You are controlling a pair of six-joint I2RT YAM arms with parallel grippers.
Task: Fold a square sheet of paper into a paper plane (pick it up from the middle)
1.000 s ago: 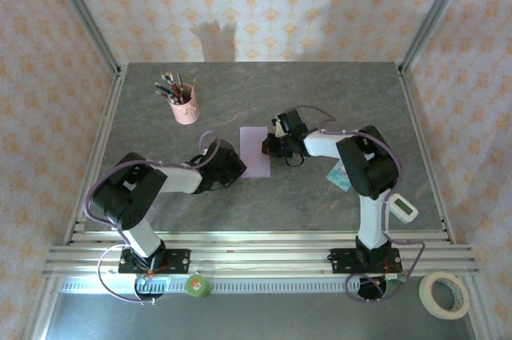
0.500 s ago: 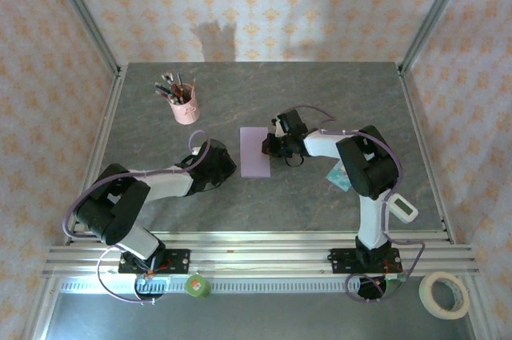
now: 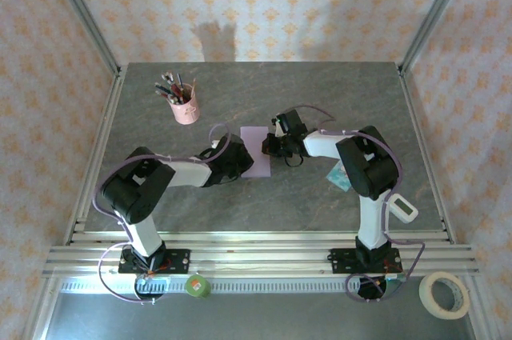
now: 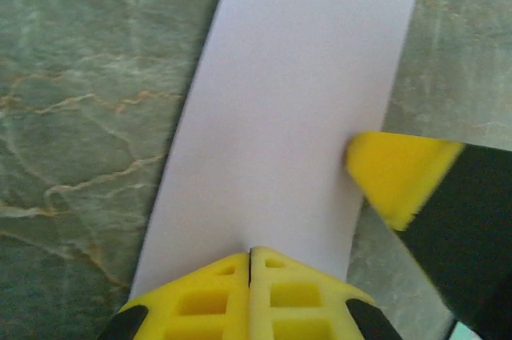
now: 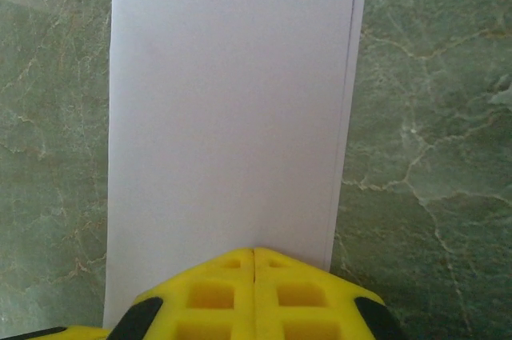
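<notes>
Returning to the square sheet of paper, the closed left gripper presses its edge opposite the closed right gripper; only a half-fold looks done, nose and wings remain.

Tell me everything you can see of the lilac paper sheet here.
The lilac paper is thin, plain and matte, folded over into a rectangle; two layered edges show along one long side. It lies on the grey marbled table near its middle. The shut left gripper and shut right gripper touch it from opposite sides.
</notes>
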